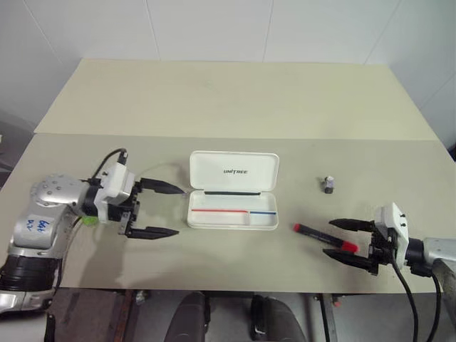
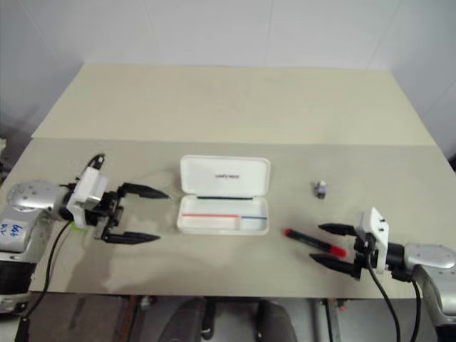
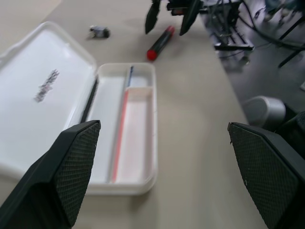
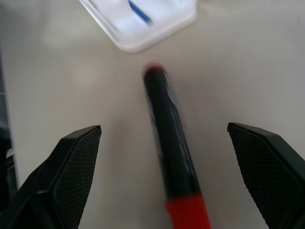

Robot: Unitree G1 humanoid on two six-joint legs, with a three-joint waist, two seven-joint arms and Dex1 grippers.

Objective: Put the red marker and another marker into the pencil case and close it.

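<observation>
There, the red marker (image 1: 325, 237) on the table between the wide-open right pincer's (image 1: 340, 238) fingers.

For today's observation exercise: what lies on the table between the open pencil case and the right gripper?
The red marker lies there, between the pencil case and the open right gripper, its capped end reaching between the fingers; the left eye view shows it.

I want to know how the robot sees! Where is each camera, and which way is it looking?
Left eye view: in the head, looking forward and down at the table; both arms show.
Right eye view: beside it, same scene.
Left wrist view: on the left arm, looking between the open left gripper at the open pencil case.
Right wrist view: on the right arm, looking between the open right gripper at the red marker.
Shared: both wrist views show the red marker and pencil case.
</observation>
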